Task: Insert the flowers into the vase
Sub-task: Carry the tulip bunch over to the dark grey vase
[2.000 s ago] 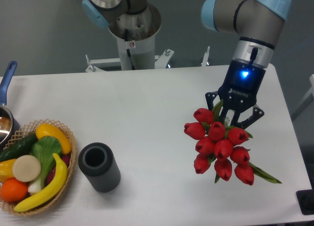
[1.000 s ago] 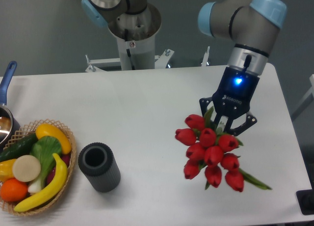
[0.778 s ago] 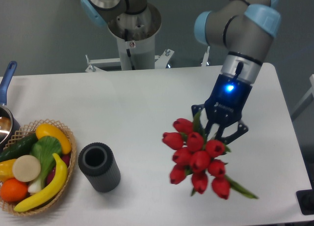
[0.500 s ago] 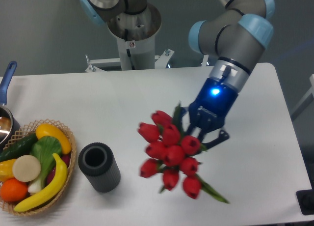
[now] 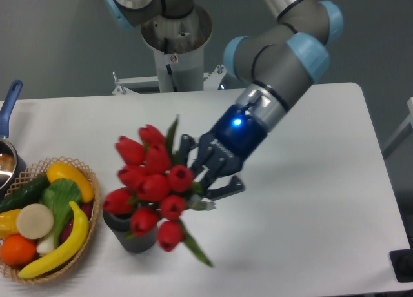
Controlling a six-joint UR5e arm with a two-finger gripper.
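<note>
flowers (image 5: 150, 184) clamped in end effector (image 5: 205, 174), over vase (image 5: 132, 237)

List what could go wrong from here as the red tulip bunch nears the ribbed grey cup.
1. The bunch of red artificial tulips hangs tilted across the small dark grey ribbed cup, hiding its mouth; the stems may miss it.
2. A sideways push might tip the cup toward the woven wicker basket of fruit close beside it.
3. The gripper holds the bunch off-centre; it may slip.
</note>
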